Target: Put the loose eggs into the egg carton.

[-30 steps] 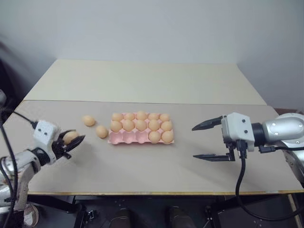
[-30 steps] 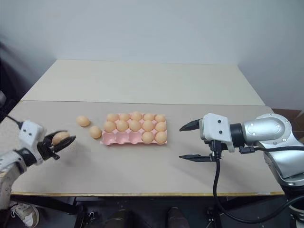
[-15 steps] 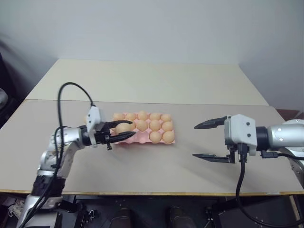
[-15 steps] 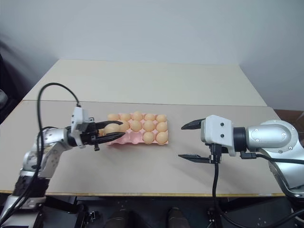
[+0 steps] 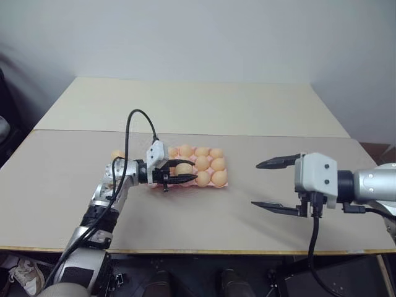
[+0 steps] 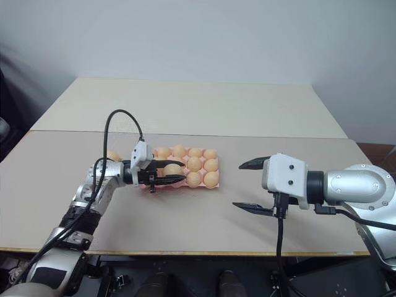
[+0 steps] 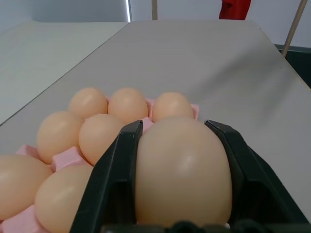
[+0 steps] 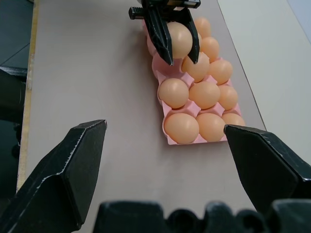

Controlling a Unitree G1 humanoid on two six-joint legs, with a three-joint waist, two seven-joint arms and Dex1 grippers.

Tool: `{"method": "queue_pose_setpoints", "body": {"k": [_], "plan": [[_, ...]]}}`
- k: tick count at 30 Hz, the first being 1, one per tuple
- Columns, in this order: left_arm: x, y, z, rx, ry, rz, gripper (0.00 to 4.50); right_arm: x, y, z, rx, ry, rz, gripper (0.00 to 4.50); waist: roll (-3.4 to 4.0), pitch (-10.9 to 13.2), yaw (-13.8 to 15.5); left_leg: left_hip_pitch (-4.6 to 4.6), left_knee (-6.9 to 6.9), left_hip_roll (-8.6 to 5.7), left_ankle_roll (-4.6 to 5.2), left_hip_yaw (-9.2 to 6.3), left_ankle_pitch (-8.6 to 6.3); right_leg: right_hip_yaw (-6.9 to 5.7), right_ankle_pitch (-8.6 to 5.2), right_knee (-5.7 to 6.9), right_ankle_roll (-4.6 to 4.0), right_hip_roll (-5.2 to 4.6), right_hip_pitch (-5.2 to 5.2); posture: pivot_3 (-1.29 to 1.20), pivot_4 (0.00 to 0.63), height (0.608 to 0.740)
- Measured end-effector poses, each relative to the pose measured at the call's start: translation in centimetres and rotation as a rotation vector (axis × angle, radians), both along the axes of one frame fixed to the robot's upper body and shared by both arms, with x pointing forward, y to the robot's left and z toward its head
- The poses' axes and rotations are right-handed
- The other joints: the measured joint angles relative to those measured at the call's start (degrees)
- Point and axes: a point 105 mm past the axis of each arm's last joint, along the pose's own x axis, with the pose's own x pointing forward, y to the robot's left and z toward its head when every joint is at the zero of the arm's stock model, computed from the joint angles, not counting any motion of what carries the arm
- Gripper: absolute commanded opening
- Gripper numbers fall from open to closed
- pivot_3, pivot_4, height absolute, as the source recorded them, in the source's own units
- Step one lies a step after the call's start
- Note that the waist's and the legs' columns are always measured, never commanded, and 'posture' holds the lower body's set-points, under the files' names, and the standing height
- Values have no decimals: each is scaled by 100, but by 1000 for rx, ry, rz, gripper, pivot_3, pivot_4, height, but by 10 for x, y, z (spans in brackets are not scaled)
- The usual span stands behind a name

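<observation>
My left gripper (image 5: 187, 171) is shut on a light orange-brown egg (image 7: 182, 170), held level just over the front row of the pink egg carton (image 5: 213, 185), near its left-middle cups. Both black fingers (image 7: 112, 177) press against the egg's sides. Several eggs (image 8: 173, 92) sit in the carton's cups. One loose egg (image 5: 116, 153) lies on the table left of the carton, partly behind my left arm. My right gripper (image 5: 255, 184) hangs open to the right of the carton, apart from it, with nothing between its fingers.
The carton rests mid-table on a grey-beige top whose front edge (image 5: 204, 251) runs close to me. A paler table section (image 5: 185, 105) lies behind it, against a wall. A black cable (image 5: 139, 120) loops above my left forearm.
My left arm swung right from the table's left side to over the carton, carrying the egg. The right gripper stayed open and almost still.
</observation>
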Motion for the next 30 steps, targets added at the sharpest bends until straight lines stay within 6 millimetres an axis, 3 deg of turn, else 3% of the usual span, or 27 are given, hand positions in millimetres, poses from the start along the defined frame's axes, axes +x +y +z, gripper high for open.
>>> {"method": "queue_pose_setpoints", "body": {"k": [5, 6, 10, 15, 24, 27, 30], "plan": [[6, 0, 2, -3, -28, 29, 4309, -2, 0, 0, 1, -2, -3, 4500, 0, 0, 0, -1, 1, 0, 0, -3, 0, -1, 0, 0, 1, 0, 0, 0, 150, 740], [6, -2, 4, -15, -36, 31, 4421, -2, -1, 1, 2, -5, -5, 4500, 0, 0, 0, -1, 2, 0, 1, -3, 0, -1, 0, 0, 1, 0, 0, 0, 150, 740], [6, 1, 11, -33, -63, 28, 4421, -2, -2, 2, 1, -11, -11, 4500, 0, 0, -15, -1, 2, 1, 1, -3, 0, -1, 0, 1, 1, 0, 0, 0, 150, 740], [1, 19, 37, -48, -155, 42, 4421, -2, -3, 2, 2, -8, -12, 4500, 0, 0, -35, 0, 2, 1, 0, -4, 0, -1, 0, 1, 1, 0, 0, 0, 150, 740], [-15, 92, 35, 76, -161, 339, 4421, 0, -2, 2, 2, -2, 0, 4500, 0, 0, -102, 3, 1, 4, 0, -3, -1, -2, -2, 2, 4, -2, -2, 0, 150, 740], [-27, 125, 34, 120, -143, 488, 4421, 0, -1, -1, -1, 17, 17, 4500, 1, 0, -143, 3, -1, 5, 1, -2, -1, -2, -3, 3, 3, -3, -4, 0, 150, 740], [-51, 150, 30, 186, -105, 586, 4421, 3, 1, 1, 3, 9, 35, 4500, 0, 0, -158, 5, -2, 8, 0, 3, -2, -2, -17, 1, -20, -6, -6, 0, 150, 740]]}}
